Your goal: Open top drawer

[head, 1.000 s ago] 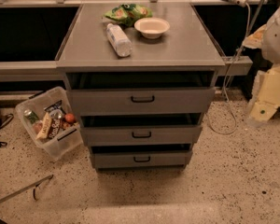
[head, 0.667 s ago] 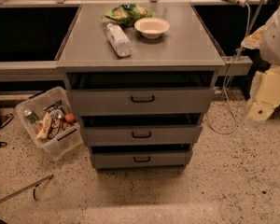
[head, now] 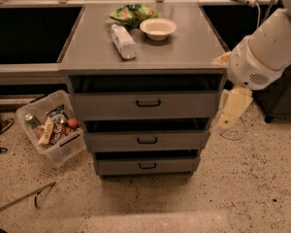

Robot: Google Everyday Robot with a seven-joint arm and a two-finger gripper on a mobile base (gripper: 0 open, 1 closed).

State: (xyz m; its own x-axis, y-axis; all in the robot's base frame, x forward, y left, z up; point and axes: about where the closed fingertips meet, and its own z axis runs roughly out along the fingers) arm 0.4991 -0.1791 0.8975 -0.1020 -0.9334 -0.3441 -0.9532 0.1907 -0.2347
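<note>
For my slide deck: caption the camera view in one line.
Robot's gripper hangs beside the grey cabinet's right side, away from the top drawer's black handle; bottle, bowl and snack bag on top.

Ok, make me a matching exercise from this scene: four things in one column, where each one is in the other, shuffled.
Things
1. clear plastic water bottle
2. wide grey metal top drawer
3. clear plastic bin of snacks
4. cream-coloured tool

Places
A. on the speckled floor, at the left
B. at the right, beside the drawer fronts
C. lying on the grey cabinet top
D. directly under that top

Pairs: 1-C, 2-D, 3-A, 4-B
</note>
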